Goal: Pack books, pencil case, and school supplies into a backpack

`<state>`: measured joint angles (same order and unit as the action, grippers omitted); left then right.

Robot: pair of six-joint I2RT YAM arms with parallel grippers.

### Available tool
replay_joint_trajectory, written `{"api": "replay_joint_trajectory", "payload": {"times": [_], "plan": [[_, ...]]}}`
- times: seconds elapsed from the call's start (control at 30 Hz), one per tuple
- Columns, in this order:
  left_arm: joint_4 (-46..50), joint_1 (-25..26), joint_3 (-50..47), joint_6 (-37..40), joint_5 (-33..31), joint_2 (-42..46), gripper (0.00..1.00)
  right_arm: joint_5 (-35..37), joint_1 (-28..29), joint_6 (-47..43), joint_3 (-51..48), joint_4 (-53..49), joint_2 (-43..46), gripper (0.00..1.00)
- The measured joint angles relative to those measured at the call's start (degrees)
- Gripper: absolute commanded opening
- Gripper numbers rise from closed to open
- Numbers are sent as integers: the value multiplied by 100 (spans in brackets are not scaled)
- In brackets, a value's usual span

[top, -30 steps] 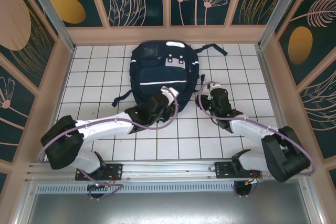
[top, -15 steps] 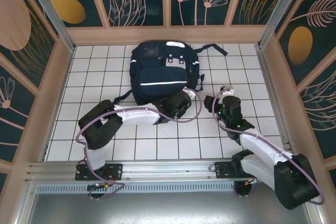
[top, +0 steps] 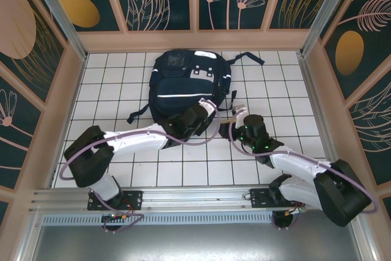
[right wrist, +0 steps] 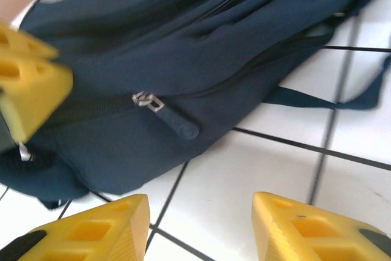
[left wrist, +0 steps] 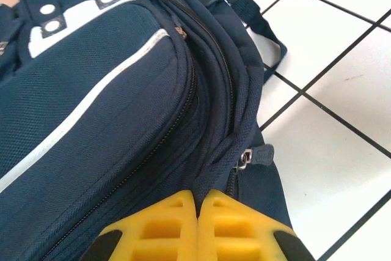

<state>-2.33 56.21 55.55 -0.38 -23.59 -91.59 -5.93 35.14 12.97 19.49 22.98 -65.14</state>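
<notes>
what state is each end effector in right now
left end effector: closed against the backpack, grip on fabric unclear
right end effector: open, holding nothing

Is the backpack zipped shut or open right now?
Shut, as far as shown: the backpack lies front-up, its zipper pull hangs from a closed track, and no gap or contents are visible.

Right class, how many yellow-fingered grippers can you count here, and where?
2. The left gripper is shut against the backpack's side seam; the right gripper is open above the white tiles beside the backpack.
</notes>
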Motion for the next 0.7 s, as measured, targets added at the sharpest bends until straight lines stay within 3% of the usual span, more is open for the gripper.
{"api": "replay_joint_trajectory", "payload": {"times": [0.23,0.7], "plan": [[44,-116,-608,-151,234,612,0,-199,260,-531,341,428,-758,50],[-7,-157,-693,-278,363,726,0,-1014,236,-667,855,1178,-2275,50]]}}
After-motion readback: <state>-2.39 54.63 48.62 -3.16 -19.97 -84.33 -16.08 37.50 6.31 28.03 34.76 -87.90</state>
